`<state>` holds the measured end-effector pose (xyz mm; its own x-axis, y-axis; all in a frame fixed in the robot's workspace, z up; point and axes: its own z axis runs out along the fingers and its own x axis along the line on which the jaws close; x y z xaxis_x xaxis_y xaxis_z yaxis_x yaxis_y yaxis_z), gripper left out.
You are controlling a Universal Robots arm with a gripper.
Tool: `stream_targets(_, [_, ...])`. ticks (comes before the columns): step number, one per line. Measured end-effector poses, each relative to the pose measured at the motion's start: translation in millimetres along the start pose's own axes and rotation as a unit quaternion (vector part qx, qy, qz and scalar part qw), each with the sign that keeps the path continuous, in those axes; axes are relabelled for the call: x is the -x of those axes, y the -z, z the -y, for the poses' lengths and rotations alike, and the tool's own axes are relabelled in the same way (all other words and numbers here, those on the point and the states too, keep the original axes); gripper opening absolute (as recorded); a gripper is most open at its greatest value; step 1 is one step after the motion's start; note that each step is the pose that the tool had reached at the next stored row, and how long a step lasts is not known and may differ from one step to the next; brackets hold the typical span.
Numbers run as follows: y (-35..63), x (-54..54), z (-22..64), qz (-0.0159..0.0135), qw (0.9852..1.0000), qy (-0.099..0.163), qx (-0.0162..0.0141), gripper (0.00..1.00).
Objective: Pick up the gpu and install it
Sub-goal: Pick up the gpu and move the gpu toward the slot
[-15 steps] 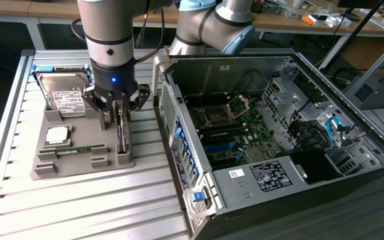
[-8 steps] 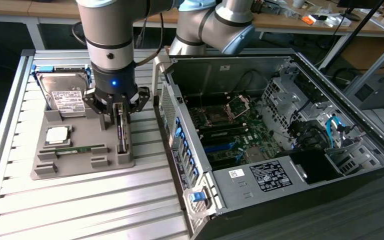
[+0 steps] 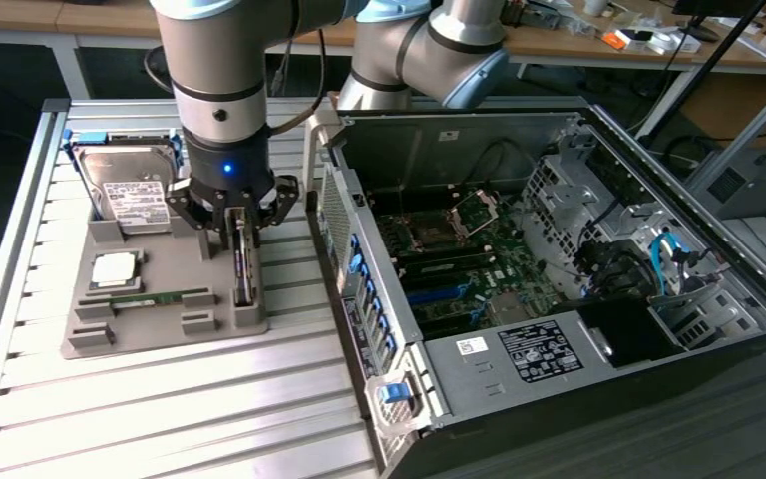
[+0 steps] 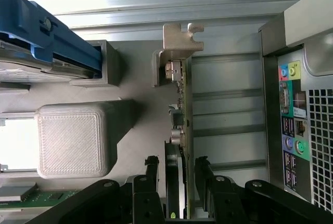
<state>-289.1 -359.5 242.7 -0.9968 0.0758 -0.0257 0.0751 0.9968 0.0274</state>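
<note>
Gripper [image 3: 239,247] | fingers spread astride the upright gpu [image 3: 242,281], beside the computer case [image 3: 336,200] | step, likely: pick-up, not yet gripped | needs: square closure on both faces

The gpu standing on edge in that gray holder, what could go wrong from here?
The end effector straddles the gpu with its jaws open, so an off-centre close could tip the thin card or grip it badly and let it slip. The card sits in a slot of the gray holder; a tilted lift might snag it. The computer case has a wall close beside the holder, so a swing across could clip it.
</note>
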Motion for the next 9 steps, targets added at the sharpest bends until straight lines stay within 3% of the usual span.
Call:
stream_targets(1, [0.0, 0.0, 0.0, 0.0000, 1.0000, 0.000, 0.0000, 0.34])
stream_targets(3, [0.0, 0.0, 0.0, 0.0000, 1.0000, 0.000, 0.0000, 0.34])
stream_targets(4, [0.0, 0.0, 0.0, 0.0000, 1.0000, 0.000, 0.0000, 0.28])
stream_targets(9, [0.0, 0.0, 0.0, 0.0000, 1.0000, 0.000, 0.0000, 0.27])
